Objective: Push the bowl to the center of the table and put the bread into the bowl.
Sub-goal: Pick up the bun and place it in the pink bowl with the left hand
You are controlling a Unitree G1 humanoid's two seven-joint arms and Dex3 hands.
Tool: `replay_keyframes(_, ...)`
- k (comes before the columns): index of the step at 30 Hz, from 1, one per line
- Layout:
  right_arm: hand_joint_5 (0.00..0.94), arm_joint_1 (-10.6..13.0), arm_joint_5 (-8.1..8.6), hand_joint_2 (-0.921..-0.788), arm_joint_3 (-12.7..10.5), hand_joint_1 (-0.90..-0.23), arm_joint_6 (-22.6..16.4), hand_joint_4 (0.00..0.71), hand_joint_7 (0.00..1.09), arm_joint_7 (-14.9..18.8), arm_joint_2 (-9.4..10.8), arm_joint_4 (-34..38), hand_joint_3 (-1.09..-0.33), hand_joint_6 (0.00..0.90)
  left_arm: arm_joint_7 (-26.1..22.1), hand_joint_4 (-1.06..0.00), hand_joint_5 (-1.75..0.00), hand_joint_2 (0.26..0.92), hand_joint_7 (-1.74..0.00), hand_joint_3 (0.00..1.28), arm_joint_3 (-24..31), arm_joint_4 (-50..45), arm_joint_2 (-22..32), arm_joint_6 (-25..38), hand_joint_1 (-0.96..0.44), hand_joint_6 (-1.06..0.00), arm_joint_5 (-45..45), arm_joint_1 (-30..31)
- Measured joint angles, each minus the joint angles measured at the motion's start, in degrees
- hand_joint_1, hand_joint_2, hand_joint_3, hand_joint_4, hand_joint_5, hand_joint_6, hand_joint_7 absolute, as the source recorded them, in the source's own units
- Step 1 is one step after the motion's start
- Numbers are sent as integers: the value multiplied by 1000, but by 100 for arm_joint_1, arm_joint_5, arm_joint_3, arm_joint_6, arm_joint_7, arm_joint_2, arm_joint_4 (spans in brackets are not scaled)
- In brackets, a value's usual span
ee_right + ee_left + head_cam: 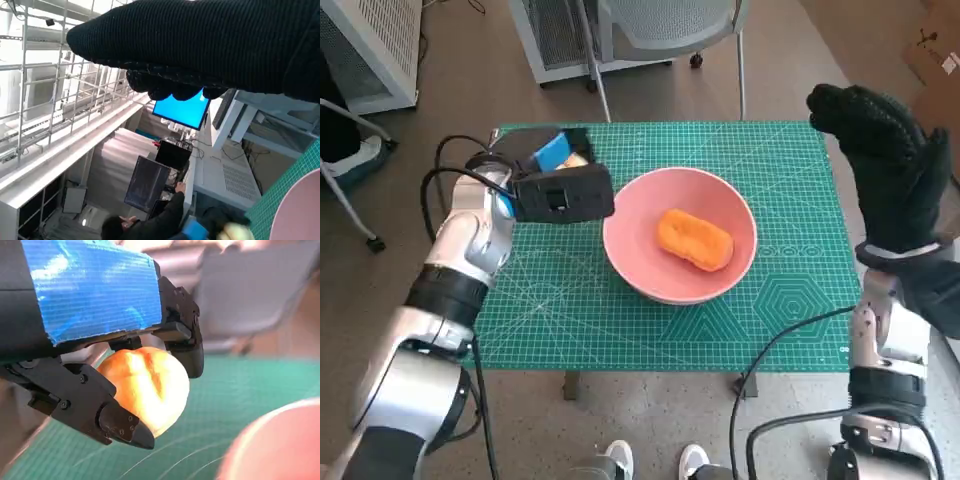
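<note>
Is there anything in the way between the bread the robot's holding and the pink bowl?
Nothing visible blocks it. The left hand grips a bread roll just beside the pink bowl, with only bare green mat between them. Another orange bread already lies inside the bowl, leaving room around it.

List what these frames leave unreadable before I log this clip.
- Right hand: the head view shows only the glove's back; whether its fingers curl cannot be told.
- Roll of bread held by the left hand: nearly hidden in the head view behind the wrist camera.
- Pink bowl: a blurred rim in the left wrist view.
- Orange bread in the bowl: absent from both wrist views.
</note>
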Motion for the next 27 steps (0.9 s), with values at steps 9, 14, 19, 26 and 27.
replay_keyframes(9,2,-40,-1,-921,1,-641,-12,289,7,0,0,3,-739,411,-76,-795,-1046,915,-1136,17,143,-1983,-12,-26,3,-657,-66,733)
replay_keyframes(14,1,-54,-1,-921,7,-641,-30,287,7,1,5,46,-739,411,-306,-800,-1033,915,-1140,13,102,-2940,-81,19,2,-662,-29,975)
replay_keyframes(19,0,-59,10,-921,38,-641,-36,287,6,40,39,182,-738,411,-686,-805,-1050,915,-1121,12,-120,-3630,-378,196,2,-658,154,963)
replay_keyframes(26,0,-64,15,-921,75,-639,-37,285,11,59,116,190,-738,420,-940,-586,-1066,895,-1135,133,-246,-3267,-778,146,14,-417,28,888)
replay_keyframes(27,0,-59,17,-921,73,-639,-36,284,11,59,115,183,-739,420,-980,-388,-720,845,-863,121,-245,-3166,-807,146,-5,-281,-25,886)
